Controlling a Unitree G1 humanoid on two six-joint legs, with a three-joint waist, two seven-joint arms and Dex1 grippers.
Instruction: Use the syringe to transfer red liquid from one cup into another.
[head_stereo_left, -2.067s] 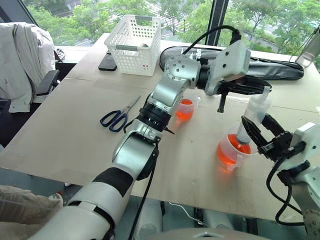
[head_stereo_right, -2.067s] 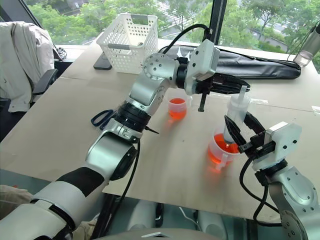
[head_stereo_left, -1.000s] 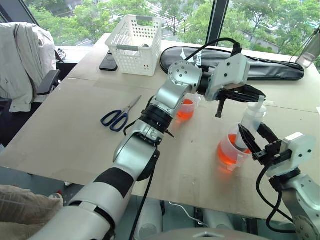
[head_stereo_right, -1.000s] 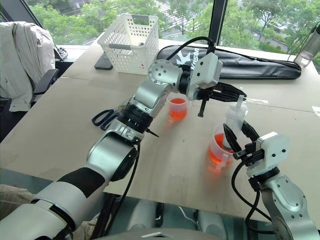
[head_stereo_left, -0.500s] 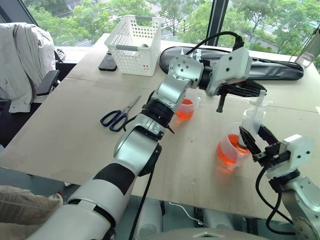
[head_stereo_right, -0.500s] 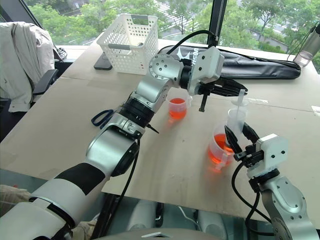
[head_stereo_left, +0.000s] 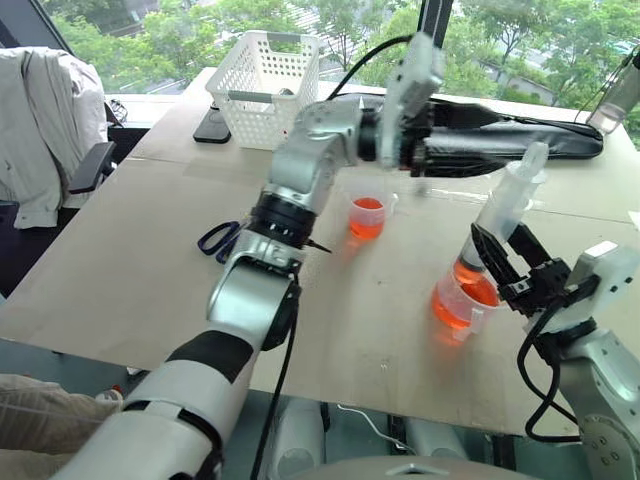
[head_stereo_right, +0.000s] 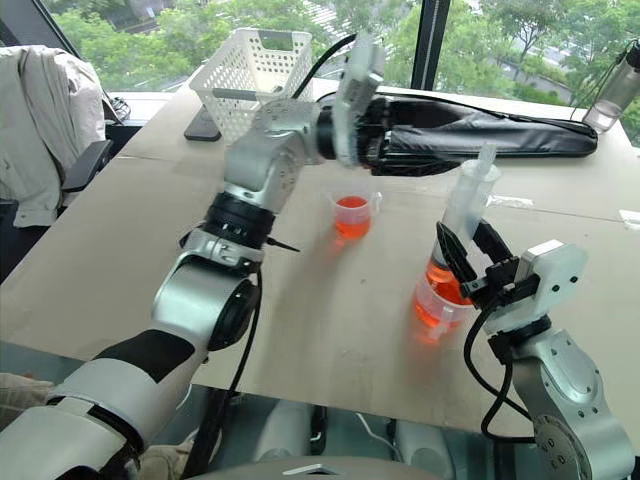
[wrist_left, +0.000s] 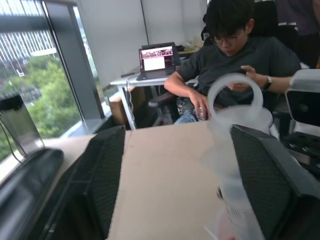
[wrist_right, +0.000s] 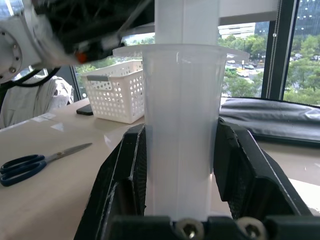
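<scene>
Right gripper (head_stereo_left: 503, 262) clamping the clear syringe (head_stereo_left: 497, 220) by its barrel, one black finger on each side, both pressing against the plastic in the right wrist view. Syringe leaning with its plunger end up and away from the robot, tip dipping into the larger handled measuring cup (head_stereo_left: 460, 303), which is holding orange-red liquid (head_stereo_left: 452, 309) and sitting on the tan table (head_stereo_left: 130, 260) at the robot's right. Barrel looking clear along most of its length, reddish near the bottom end.

Left gripper (wrist_left: 175, 185) reaching level across the table toward the right, blurred in the head views, standing above and behind the two cups. Fingers spread wide apart in the left wrist view, holding nothing, with the ringed plunger top (wrist_left: 235, 95) of the syringe showing just ahead between them and not touching either.

Smaller narrow cup (head_stereo_left: 366, 217), also carrying red liquid, resting well apart from the large cup, toward the table's middle. Blue-handled scissors (head_stereo_left: 215, 239) lying to the left; white basket (head_stereo_left: 262, 87) and long black bag (head_stereo_left: 520, 140) sitting along the far edge.
</scene>
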